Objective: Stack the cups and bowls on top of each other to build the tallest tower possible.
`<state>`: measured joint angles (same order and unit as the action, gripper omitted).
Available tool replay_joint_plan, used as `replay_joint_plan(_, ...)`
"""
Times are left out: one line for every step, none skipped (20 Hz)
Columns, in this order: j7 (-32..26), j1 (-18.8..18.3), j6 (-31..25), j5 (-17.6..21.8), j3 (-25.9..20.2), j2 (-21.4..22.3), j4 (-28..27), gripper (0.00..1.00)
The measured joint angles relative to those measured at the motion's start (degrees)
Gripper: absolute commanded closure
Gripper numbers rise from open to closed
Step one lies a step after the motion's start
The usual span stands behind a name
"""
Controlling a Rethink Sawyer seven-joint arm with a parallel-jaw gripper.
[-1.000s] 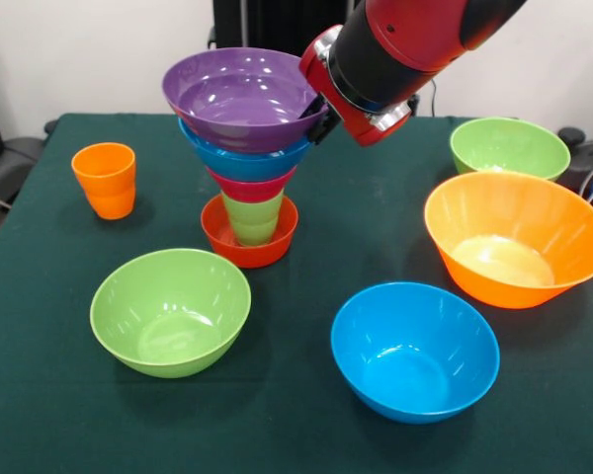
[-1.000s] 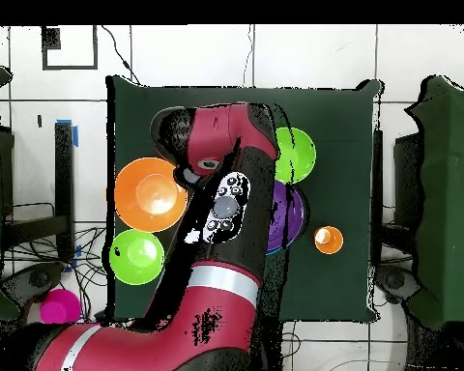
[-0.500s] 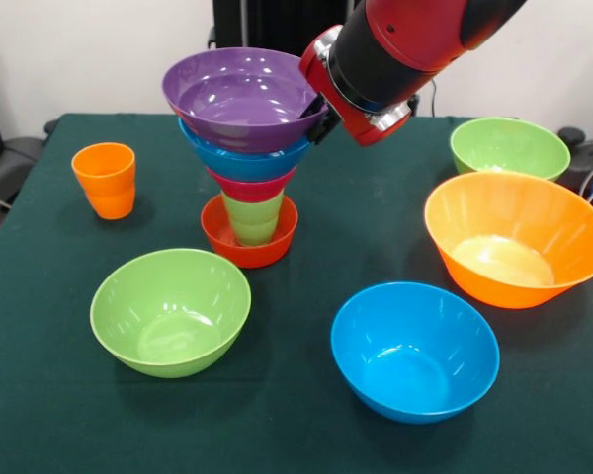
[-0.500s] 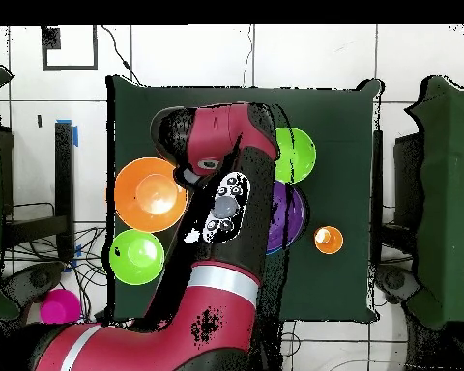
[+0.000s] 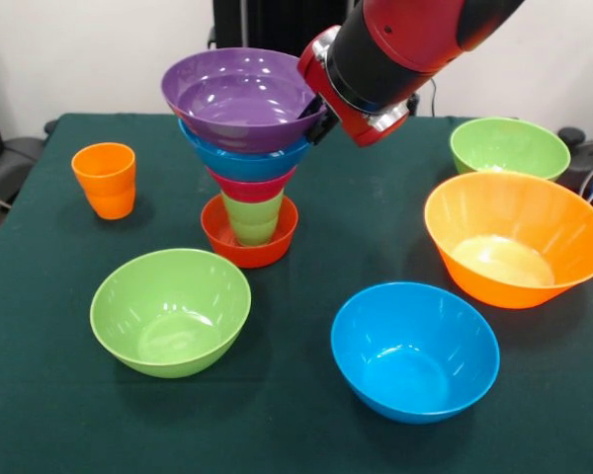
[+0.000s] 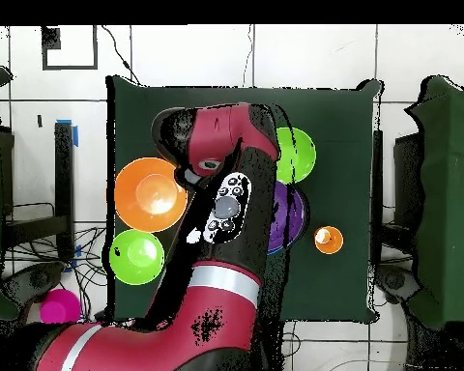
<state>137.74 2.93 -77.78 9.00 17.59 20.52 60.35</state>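
Observation:
The tower [image 5: 247,158] stands left of the table's middle: a small red-orange bowl [image 5: 249,242] at the bottom, then a light green cup [image 5: 253,217], a pink bowl [image 5: 250,186], a blue bowl [image 5: 245,161] and a purple bowl [image 5: 239,97] on top. My gripper [image 5: 319,117] sits at the purple bowl's right rim, one finger inside the bowl and the other outside. In the overhead view the arm covers most of the purple bowl [image 6: 292,214]. An orange cup [image 5: 105,180] stands alone at the left.
Loose on the green cloth [image 5: 326,237] are a lime bowl [image 5: 170,311], a blue bowl [image 5: 414,351], a very large orange bowl [image 5: 514,239] and another green bowl [image 5: 509,146]. A pink object [image 6: 59,306] lies off the table.

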Motion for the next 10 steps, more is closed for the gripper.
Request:
replay_joint_plan(0.0,0.0,0.28,0.01,0.0,0.0,0.08,1.0)
replay_joint_plan(0.0,-0.01,0.66,0.01,0.0,0.0,0.16,1.0)
replay_joint_plan(0.0,-0.02,1.04,0.0,0.0,0.0,0.24,1.0)
replay_joint_plan(0.0,-0.04,1.49,0.0,0.0,0.0,0.32,1.0)
replay_joint_plan(0.0,-0.05,1.99,-0.01,0.0,0.0,0.44,1.0)
replay_joint_plan(0.0,-0.07,2.34,-0.01,0.0,0.0,0.54,1.0)
replay_joint_plan(0.0,-0.08,2.7,-0.01,0.0,0.0,0.65,1.0)
replay_joint_plan(0.0,-0.1,3.3,-0.01,0.0,0.0,0.89,1.0)
replay_joint_plan(0.0,-0.1,3.51,-0.01,0.0,0.0,1.0,1.0)
replay_joint_plan(0.0,-0.1,3.71,-0.01,0.0,0.0,1.1,1.0)
